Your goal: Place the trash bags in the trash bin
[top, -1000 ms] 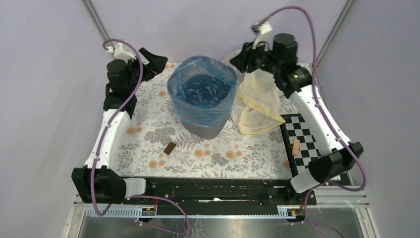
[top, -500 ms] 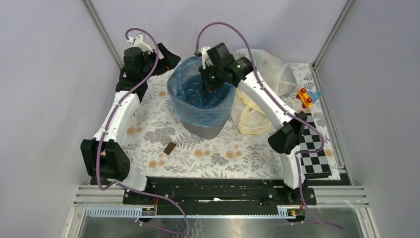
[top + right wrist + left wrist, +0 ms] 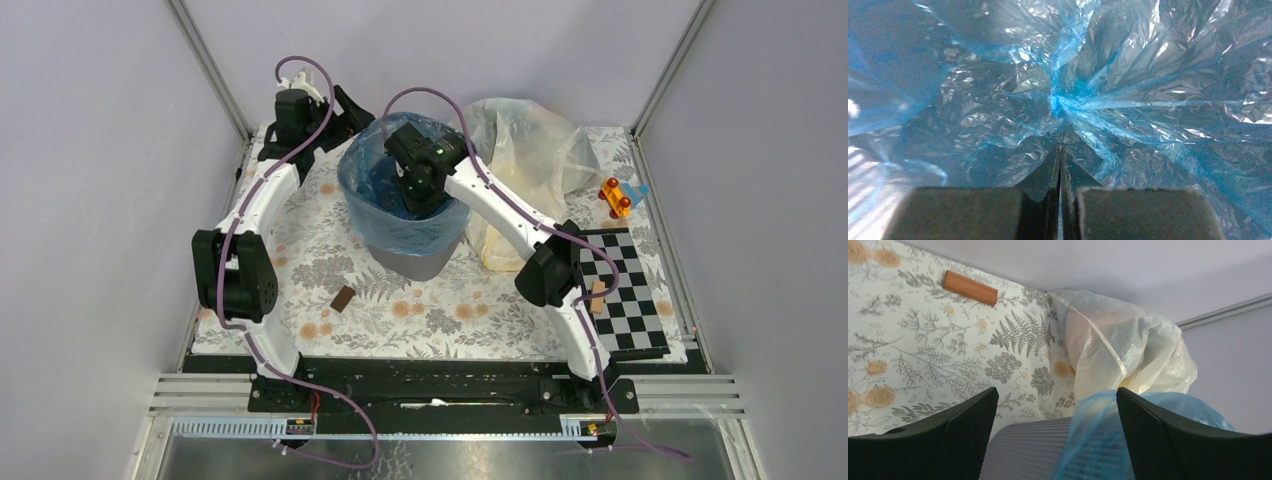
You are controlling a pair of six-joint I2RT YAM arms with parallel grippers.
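From the overhead camera I see the trash bin (image 3: pixel 412 262) standing in the far middle of the flowered cloth (image 3: pixel 440 310). A blue trash bag (image 3: pixel 395 228) lines it, with its mouth folded out over the rim. The right arm (image 3: pixel 500 205) reaches in from the right and its end dips inside the bin. The left gripper (image 3: pixel 355 112) sits at the bin's far-left corner, just outside the rim. A yellowish trash bag (image 3: pixel 525 140) slumps on the cloth against the bin's right side. A small orange and blue toy (image 3: pixel 619 196) lies far right. A checkerboard (image 3: pixel 625 300) lies near right with a tan block (image 3: pixel 597 297) on it. A brown block (image 3: pixel 343 298) lies on the cloth, near and left of the bin.

On the left wrist camera the jaws are spread wide and hold nothing. Between the two dark fingers (image 3: pixel 968 432) I see the bin's grey wall and the blue film hanging over it. The yellowish bag bulges behind them.

On the right wrist camera the right gripper (image 3: pixel 1060 150) is closed, its fingers pressed together down to a thin slit. Crumpled blue plastic fills the frame, with its pleats gathered to a knot just ahead of the tips. I cannot tell whether any film is pinched between them.
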